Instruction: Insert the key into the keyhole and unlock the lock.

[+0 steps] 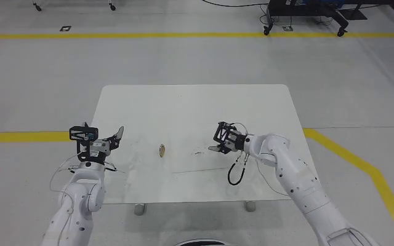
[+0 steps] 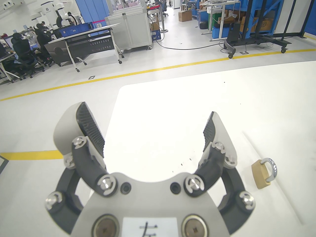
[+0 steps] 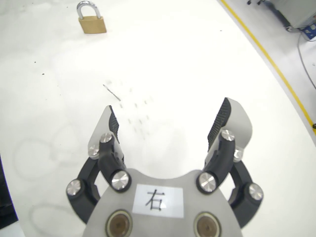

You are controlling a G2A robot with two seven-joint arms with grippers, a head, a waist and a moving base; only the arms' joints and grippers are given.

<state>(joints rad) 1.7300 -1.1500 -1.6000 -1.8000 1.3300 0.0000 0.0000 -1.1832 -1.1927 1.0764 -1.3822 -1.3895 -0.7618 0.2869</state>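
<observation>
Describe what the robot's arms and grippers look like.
The left arm and right arm are white and rounded; a black cable loops off the right one. The left gripper and right gripper each have two pale grey fingers with black ribbed pads, black linkages, silver screws and a white label with a black character.

small rectangular brass padlock (image 3: 92, 24): golden-tan body, shiny silver shackle
flat white table (image 1: 184, 104): plain white, dark specks
left gripper (image 2: 148, 113): grey, black ribbed insides
right gripper (image 3: 169, 106): same

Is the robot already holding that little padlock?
No, the brass padlock lies on the table, apart from the open left tool and right tool.
</observation>
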